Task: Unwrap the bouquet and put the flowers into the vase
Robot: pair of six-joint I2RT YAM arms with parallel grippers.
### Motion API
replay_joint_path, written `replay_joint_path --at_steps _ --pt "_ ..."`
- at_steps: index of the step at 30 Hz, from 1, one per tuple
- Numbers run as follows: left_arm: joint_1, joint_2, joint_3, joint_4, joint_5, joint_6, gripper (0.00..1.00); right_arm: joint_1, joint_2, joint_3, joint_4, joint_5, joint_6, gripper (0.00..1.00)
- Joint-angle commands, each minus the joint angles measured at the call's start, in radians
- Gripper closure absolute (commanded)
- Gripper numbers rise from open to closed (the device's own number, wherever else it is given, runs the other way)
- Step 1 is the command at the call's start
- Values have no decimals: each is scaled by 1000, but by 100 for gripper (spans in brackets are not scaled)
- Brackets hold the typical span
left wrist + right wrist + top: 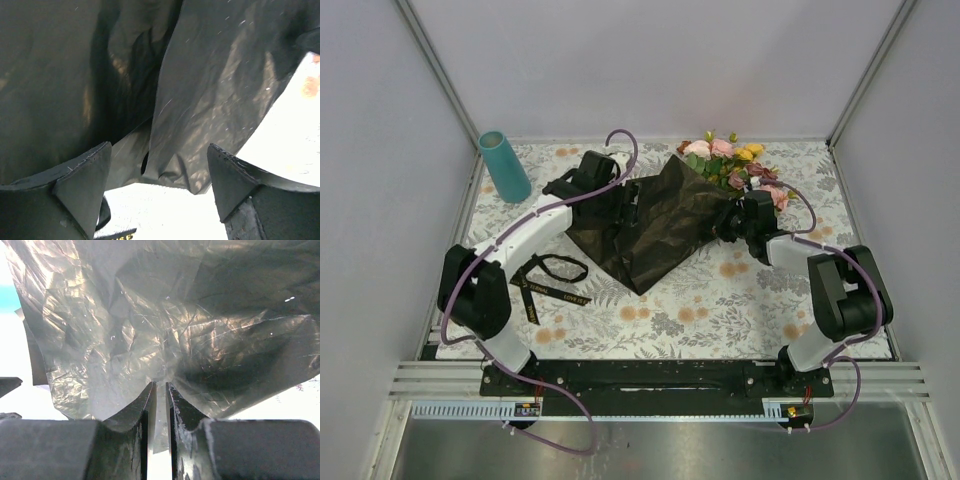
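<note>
The bouquet's glossy black paper (pixel 655 228) lies spread and crumpled at mid-table. The flowers (pixel 732 160), pink, yellow and mauve roses, stick out of its far right end. My right gripper (pixel 727 227) is at the paper's right edge; in the right wrist view it (pixel 161 387) is shut on a fold of the black paper (pixel 165 330). My left gripper (pixel 618 198) hovers over the paper's left part. Its jaws stand open (pixel 159 156), with the paper's edge (pixel 200 115) just beyond the fingertips and nothing held. The teal vase (pixel 505 166) stands upright at the far left.
A loose black ribbon (pixel 553 279) with gold lettering lies on the floral tablecloth (pixel 720 300) left of the paper; its end (pixel 119 234) shows under the left gripper. Grey walls close in the sides and back.
</note>
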Motion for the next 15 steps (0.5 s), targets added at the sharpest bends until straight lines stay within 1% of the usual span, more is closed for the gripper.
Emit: replay_joint_path --at_steps 1,4,7,8,11,13,15 --pt "5 75 128 86 122 64 19 -6 -56 12 3 3 -20 79" --pt "28 160 183 54 104 79 18 -4 -92 12 -25 8 -34 79" --pt "46 224 202 52 163 102 19 -6 -155 8 -49 14 -54 78" --pt "46 233 200 54 203 107 19 -4 -175 7 -60 15 -61 79" --pt "43 232 167 94 315 101 24 -6 -250 13 -109 26 -89 79" --pt "32 205 118 135 381 107 27 -6 -304 21 -138 40 -98 78" --pt "9 163 73 163 412 134 29 -6 -355 28 -165 40 -101 78"
